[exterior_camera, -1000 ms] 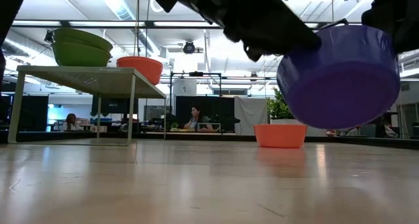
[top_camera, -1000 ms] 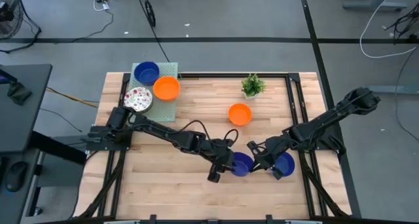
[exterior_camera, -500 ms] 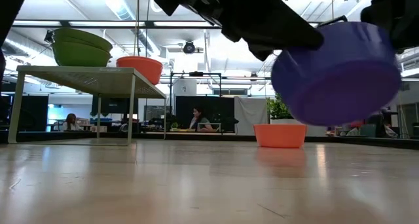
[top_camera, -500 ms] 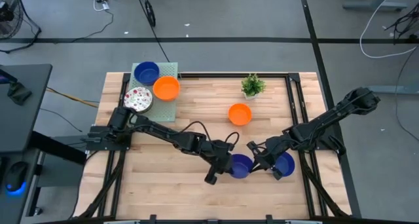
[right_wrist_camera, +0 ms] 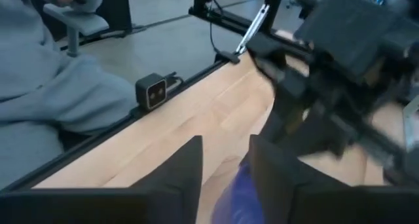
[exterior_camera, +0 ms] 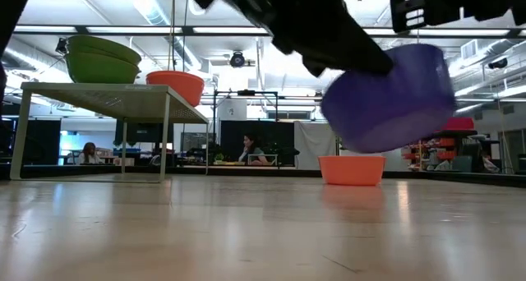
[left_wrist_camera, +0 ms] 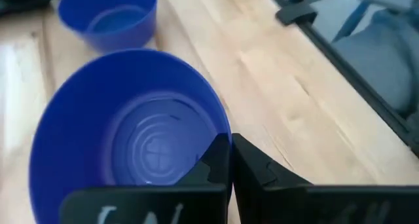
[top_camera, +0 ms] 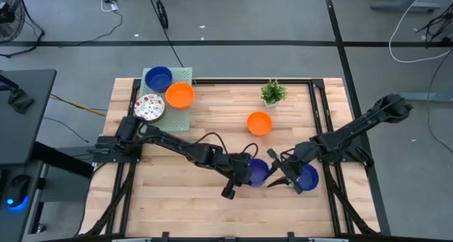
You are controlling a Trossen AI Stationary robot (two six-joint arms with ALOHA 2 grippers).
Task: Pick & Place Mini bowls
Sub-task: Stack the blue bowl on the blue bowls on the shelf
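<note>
A dark blue mini bowl (top_camera: 257,170) hangs above the table's near right part, with my left gripper (top_camera: 245,173) shut on it. The low view shows this bowl (exterior_camera: 386,100) tilted and clear of the wood. My right gripper (top_camera: 274,173) stands open just right of it, its fingers (right_wrist_camera: 190,168) apart and touching nothing. A second blue bowl (top_camera: 308,177) rests on its base under the right arm. An orange bowl (top_camera: 260,123) stands on the table farther back. My left gripper holds the blue bowl by its rim (left_wrist_camera: 221,129), on the side nearest that arm. One finger is inside the bowl and one outside. The fingers come from the table's left, slanting down. The bowl hangs clear of the table, tilted.
A raised green shelf (top_camera: 185,76) at the back left carries a blue bowl (top_camera: 158,78), an orange bowl (top_camera: 180,95) and a speckled white bowl (top_camera: 148,107). A small potted plant (top_camera: 273,92) stands at the back right. Bare wood lies along the near edge.
My right gripper has opened, let go of the blue bowl and risen a little. The bowl now hangs from my left gripper alone. It has shifted slightly toward the table's left and tipped.
</note>
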